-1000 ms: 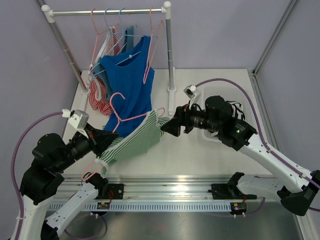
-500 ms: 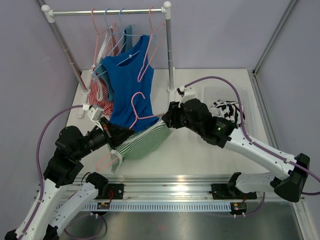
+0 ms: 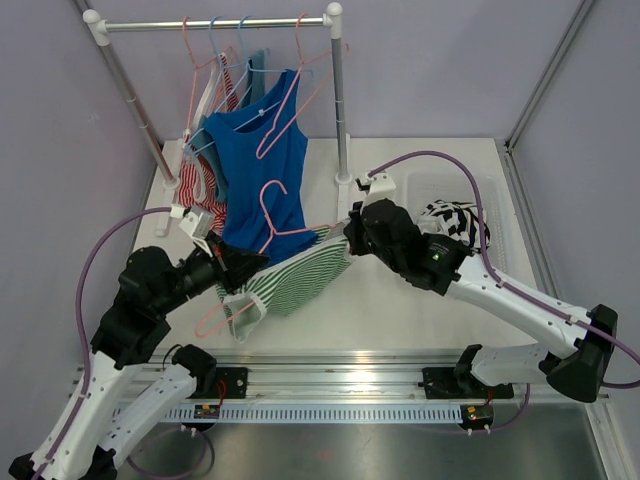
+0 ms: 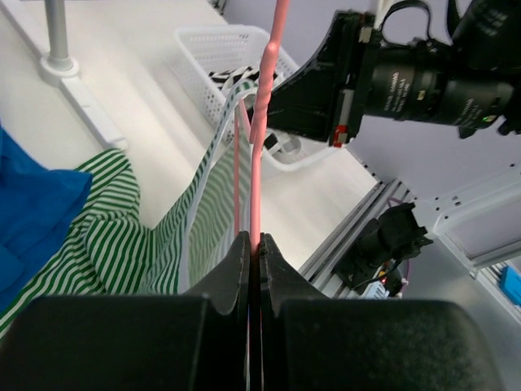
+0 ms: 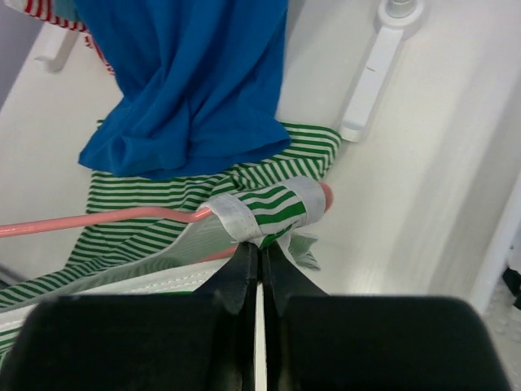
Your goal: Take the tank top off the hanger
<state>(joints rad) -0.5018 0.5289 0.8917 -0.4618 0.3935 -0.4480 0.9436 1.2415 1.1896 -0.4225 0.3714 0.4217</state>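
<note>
Jaws of the left gripper [image 4: 254, 240] are pressed together on the wire of the pink hanger [image 4: 257, 147], which runs from the fingertips toward the top of the left wrist view. The right gripper [image 5: 260, 244] is likewise fully closed. Its tips pinch a strap of the green-striped tank top [image 5: 163, 195], just where that strap wraps the hanger's rounded end. In the top view the two grippers face each other across the middle of the frame, the garment stretched between them and draped onto the white table [image 3: 420, 310]. One strap is looped on the hanger. A blue top [image 3: 255, 170] hangs just above it, from the rack [image 3: 215, 22] at upper left. A white basket [image 3: 430, 185] sits at centre right, behind the right arm.
</note>
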